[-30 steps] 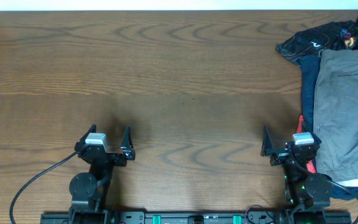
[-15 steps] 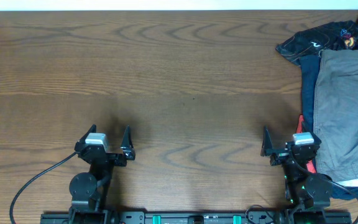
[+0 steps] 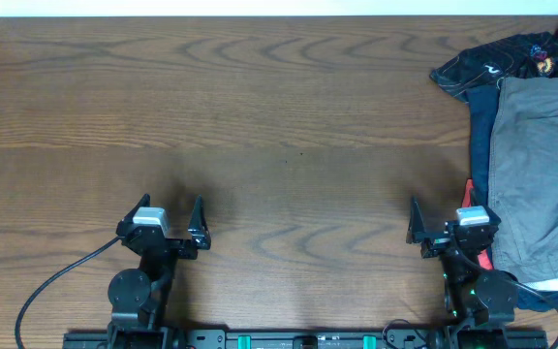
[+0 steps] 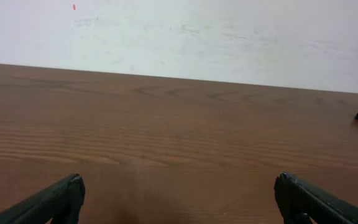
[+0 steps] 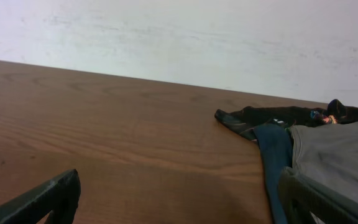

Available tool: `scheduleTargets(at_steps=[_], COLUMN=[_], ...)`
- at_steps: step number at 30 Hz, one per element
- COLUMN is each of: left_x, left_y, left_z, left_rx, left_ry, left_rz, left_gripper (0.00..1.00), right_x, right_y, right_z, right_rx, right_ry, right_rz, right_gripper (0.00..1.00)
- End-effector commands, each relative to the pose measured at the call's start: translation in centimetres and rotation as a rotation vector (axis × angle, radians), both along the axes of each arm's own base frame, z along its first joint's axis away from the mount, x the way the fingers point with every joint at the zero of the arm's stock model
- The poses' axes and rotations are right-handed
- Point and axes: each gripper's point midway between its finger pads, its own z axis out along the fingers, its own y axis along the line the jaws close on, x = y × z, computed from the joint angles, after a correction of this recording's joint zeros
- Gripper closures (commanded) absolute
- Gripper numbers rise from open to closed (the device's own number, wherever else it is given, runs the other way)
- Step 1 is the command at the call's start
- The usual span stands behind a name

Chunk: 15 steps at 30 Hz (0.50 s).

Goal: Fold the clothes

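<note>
Grey shorts [image 3: 545, 174] lie beside, perhaps touching, the right jaws; both pairs gape empty.

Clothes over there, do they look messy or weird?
Yes, a bit messy. The clothes sit in an unfolded heap at the table's right edge: grey shorts on top of a navy piece, a black printed one crumpled at the far corner, a red sliver poking out underneath. Nothing looks torn or spilled.

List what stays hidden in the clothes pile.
Grey shorts: cut off by the right edge, overhead and right wrist.
Navy garment: mostly under the shorts.
Red garment: only a sliver, overhead; kind unclear.
Black printed garment: print too small to read.
</note>
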Motion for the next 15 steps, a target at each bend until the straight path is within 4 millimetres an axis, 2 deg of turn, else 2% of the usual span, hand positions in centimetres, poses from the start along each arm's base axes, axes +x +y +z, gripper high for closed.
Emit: scheduleTargets(at_steps=[1,8,11,15], left_x=[0.0,0.1,0.1,0.1], left_y=[0.1,0.1,0.1,-0.9], left_z=[-1.6,-2.1,-2.2,-1.1], left_rx=[-0.003,-0.051,-0.109,-0.127], left_ry=[0.038,0.068,0.095,0.115], left_rz=[0.006,0.013,0.021,-0.036], left_gripper=[0.02,0.02,0.02,0.02], right_x=[0.0,0.0,0.0,0.2], right_y=[0.3,0.4,0.2,-0.8], right_z=[-0.1,0.1,-0.3,-0.3], right_rx=[0.005,0.257,0.262,0.243], right_ry=[-0.001,0.021,0.046,0.075], right_rz=[0.015,0.001,-0.010,-0.074], right_gripper=[0.01,0.01,0.01,0.01])
